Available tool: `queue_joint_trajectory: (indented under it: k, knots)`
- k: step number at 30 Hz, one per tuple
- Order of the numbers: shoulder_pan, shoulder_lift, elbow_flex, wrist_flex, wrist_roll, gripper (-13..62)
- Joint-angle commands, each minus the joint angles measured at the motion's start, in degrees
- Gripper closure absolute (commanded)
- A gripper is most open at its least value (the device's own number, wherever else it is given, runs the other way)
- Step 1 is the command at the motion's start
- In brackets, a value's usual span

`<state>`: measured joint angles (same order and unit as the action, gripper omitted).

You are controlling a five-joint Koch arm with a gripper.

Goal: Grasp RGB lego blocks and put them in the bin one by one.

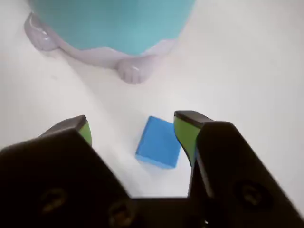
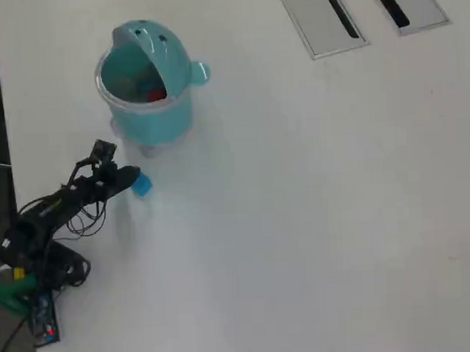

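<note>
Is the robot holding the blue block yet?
No. The pincer is open, holding nothing; the blue block lies on the table between its jaws.

Bright, even light washes the white tabletop (image 2: 314,219) nearly to glare in the wrist view. There the black claw (image 1: 133,128) with green pads looks soft and blurred, and the small blue plastic block (image 1: 158,142) between its tips casts only a faint shadow. The overhead view is sharper, with pale shadows.
</note>
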<state>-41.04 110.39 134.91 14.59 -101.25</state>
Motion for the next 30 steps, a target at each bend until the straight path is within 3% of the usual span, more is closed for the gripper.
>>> queue_joint_trajectory:
  k: [1, 30]
  knots:
    - [0.8, -0.1, -1.6, -2.8, -0.1, 18.3]
    - [2.8, -14.3, -7.2, -4.7, -0.6, 20.5]
